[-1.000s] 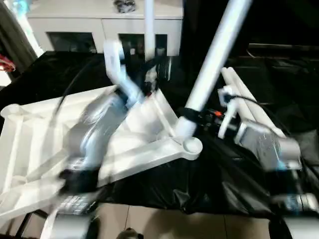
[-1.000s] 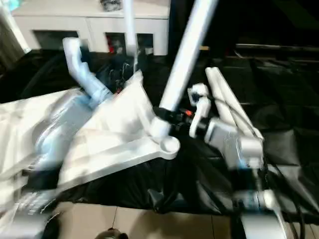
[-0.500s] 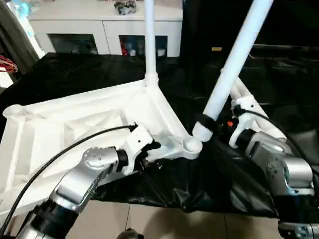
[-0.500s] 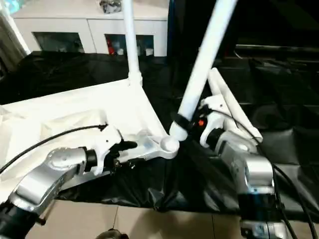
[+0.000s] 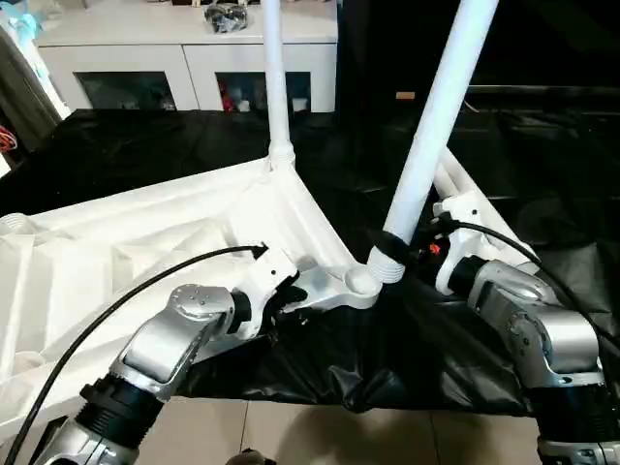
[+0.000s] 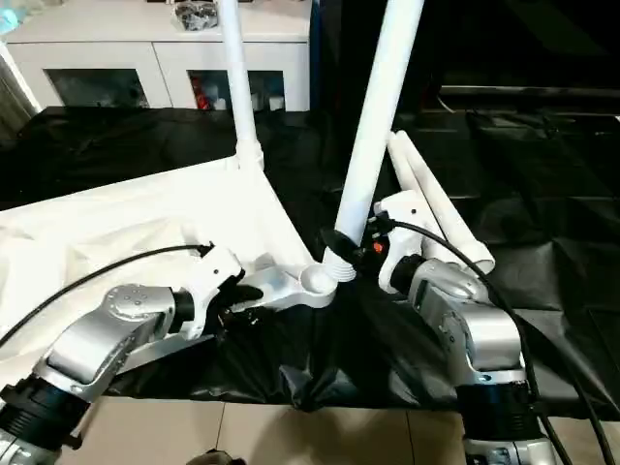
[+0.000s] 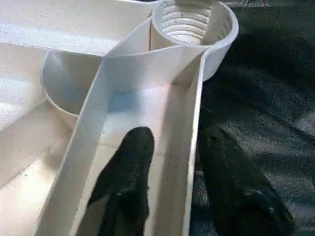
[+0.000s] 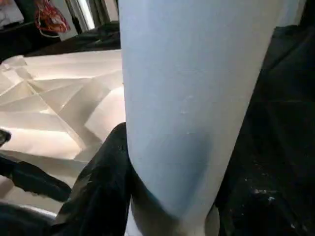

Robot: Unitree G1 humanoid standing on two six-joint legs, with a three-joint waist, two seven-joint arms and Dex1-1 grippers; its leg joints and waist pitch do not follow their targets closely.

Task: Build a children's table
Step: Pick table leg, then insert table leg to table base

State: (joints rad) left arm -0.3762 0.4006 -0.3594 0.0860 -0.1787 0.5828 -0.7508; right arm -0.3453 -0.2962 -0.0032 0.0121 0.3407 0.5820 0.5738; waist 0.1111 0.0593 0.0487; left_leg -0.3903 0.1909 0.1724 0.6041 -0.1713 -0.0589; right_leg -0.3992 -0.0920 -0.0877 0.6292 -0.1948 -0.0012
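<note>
Risk: flared foot of held leg [image 5: 431, 145] cross-seating or skidding off near corner socket [image 5: 360, 281], tilt being the cause. Long axis rising steeply, leaning toward bench's far right. Right pincer [image 5: 412, 248] clamped on leg; left pincer [image 7: 172, 172] straddling tabletop [image 5: 126, 252] rim wall at bench's near edge.

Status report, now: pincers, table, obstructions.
Left pincer straddles the tabletop rim beside the near corner socket. Right pincer holds a leg tilted, foot at that socket. Spare legs behind; nothing blocking.

white table top [image 5: 145, 242], black cloth [image 5: 436, 358]
</note>
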